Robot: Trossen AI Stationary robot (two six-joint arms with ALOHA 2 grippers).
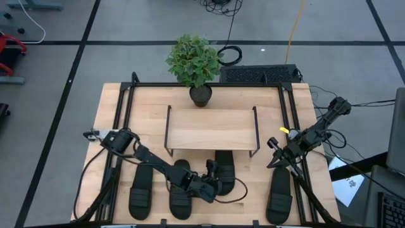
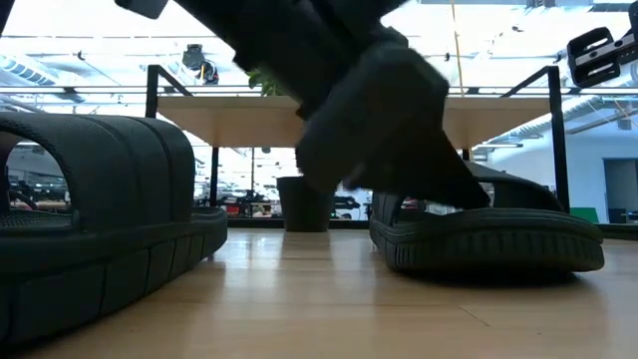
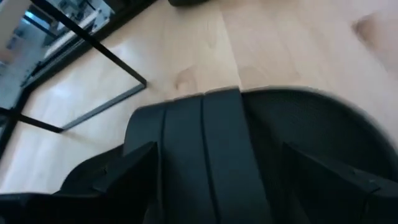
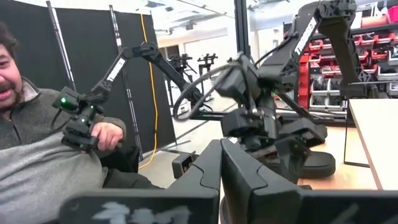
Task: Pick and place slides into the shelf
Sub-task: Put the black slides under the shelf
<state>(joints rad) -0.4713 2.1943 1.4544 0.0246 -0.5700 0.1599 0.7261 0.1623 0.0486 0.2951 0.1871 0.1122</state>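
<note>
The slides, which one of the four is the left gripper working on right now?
The slide third from the left, partly tucked under the shelf. The open left gripper is at its near end; the other three lie clear of the shelf, untouched.

Two dark, jointed robot arms with black cables trailing from them. The left gripper is black; the right gripper carries a small yellow tag nearby.

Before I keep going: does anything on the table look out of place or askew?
Nothing looks spilled or damaged. One slide already lies partly under the shelf; the other three sit in a loose row at the table's near edge. The left pincer, open, is over the tucked slide; the right pincer is shut, above the table's right side.
</note>
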